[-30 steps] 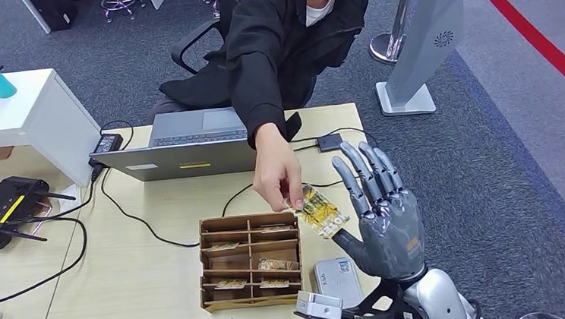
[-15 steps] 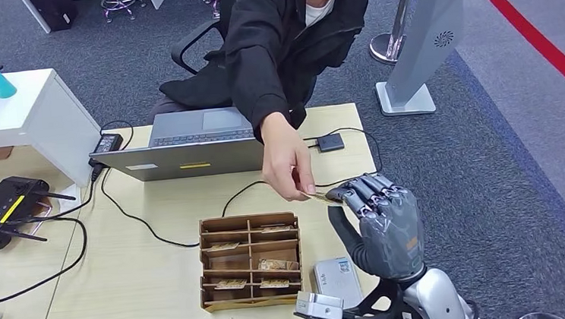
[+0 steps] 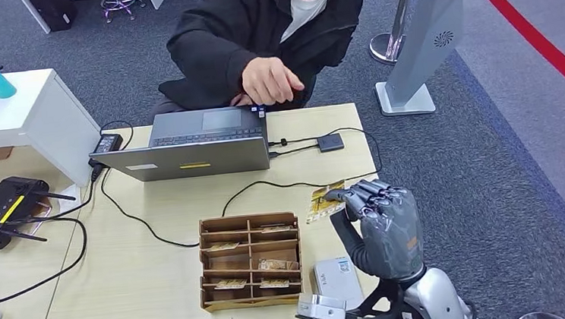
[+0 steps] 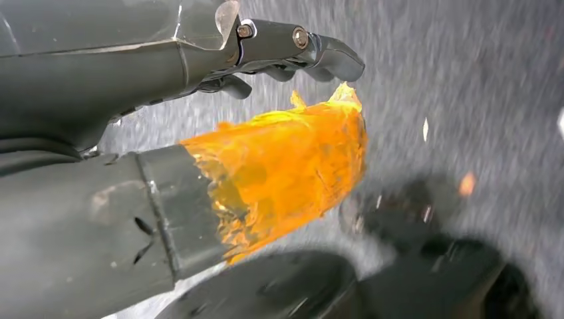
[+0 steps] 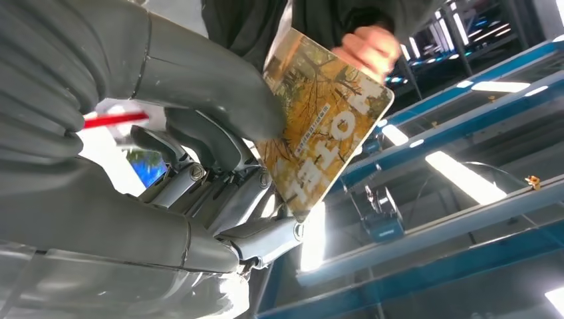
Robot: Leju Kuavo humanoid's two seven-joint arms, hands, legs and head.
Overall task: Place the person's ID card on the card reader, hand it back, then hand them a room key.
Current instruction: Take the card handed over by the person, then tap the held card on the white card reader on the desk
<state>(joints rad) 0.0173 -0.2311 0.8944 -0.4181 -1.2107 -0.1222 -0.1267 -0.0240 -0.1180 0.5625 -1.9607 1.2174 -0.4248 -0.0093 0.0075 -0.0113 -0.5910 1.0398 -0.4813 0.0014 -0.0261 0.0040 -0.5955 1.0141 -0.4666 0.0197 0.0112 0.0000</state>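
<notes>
Watch for slip: ID card (image 3: pixel 323 201) pinched at one end only, most of it sticking out past fingertips toward laptop (image 3: pixel 187 146). Quick wrist turn on way to card reader (image 3: pixel 338 279) could let it swivel or drop into wooden organiser (image 3: pixel 251 260). Reader sits close under your forearm, so you need tight, awkward reach back.

Right hand (image 3: pixel 379 220): fingers curled over, thumb beneath, clamping card; wrist view confirms. How deep card sits, hard to judge.

Left hand (image 4: pixel 199 133): orange-taped thumb, fingers open, apparently holding nothing; view blurred.
</notes>
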